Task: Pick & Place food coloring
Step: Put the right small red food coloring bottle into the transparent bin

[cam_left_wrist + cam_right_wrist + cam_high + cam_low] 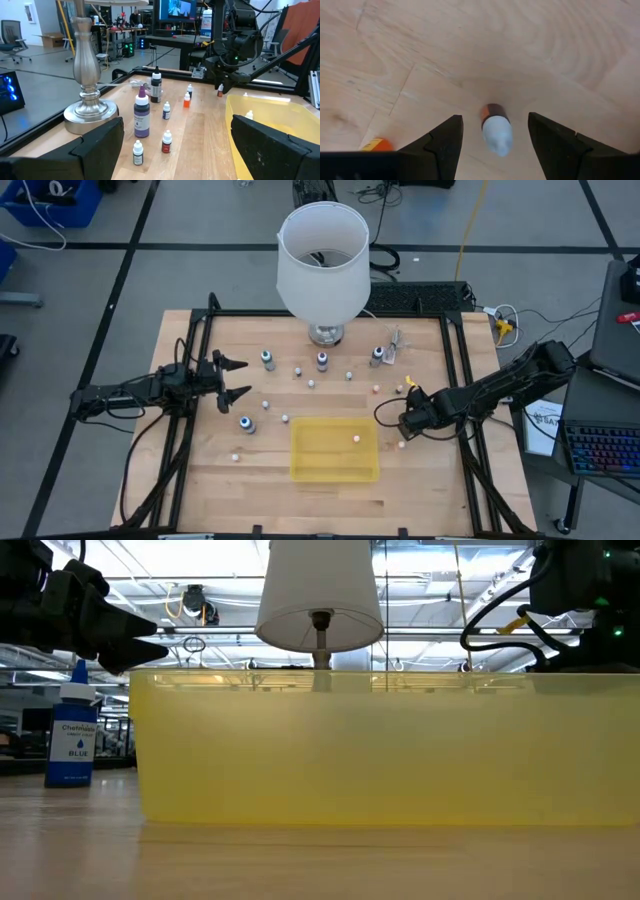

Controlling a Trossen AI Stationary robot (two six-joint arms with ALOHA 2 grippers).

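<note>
Near centre, the yellow bin [335, 450] holds one small bottle [356, 439]. Just right of it, the right gripper [492, 132] hangs over a small upright bottle [496, 131] with a dark-orange body and pale cap; its fingers stand open on either side, gripping nothing, the bottle's long axis pointing up between them. At left, the left gripper [236, 377] waits wide open and empty. Farther off, other food coloring bottles [322, 361] are scattered before the lamp [322, 265]; the right arm is nearer its target.
</note>
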